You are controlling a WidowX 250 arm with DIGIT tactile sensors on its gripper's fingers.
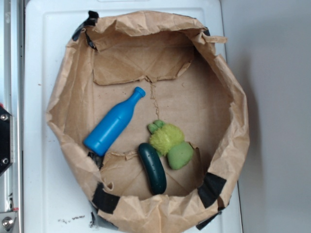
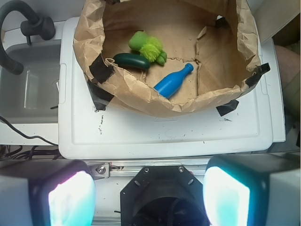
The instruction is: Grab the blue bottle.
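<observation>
The blue bottle (image 1: pixel 114 123) lies on its side inside a crumpled brown paper bag (image 1: pixel 73 92), neck pointing up and right. In the wrist view the blue bottle (image 2: pixel 172 81) lies near the bag's near wall (image 2: pixel 141 92). My gripper (image 2: pixel 149 195) hangs well back from the bag, over the robot's base, far from the bottle. Its two glowing fingers (image 2: pixel 70 200) stand wide apart with nothing between them. The gripper does not show in the exterior view.
A dark green cucumber toy (image 1: pixel 152 168) and a fuzzy yellow-green toy (image 1: pixel 169 143) lie beside the bottle in the bag. The bag stands on a white board (image 2: pixel 164 132). A grey sink with a black faucet (image 2: pixel 28 28) lies at the left.
</observation>
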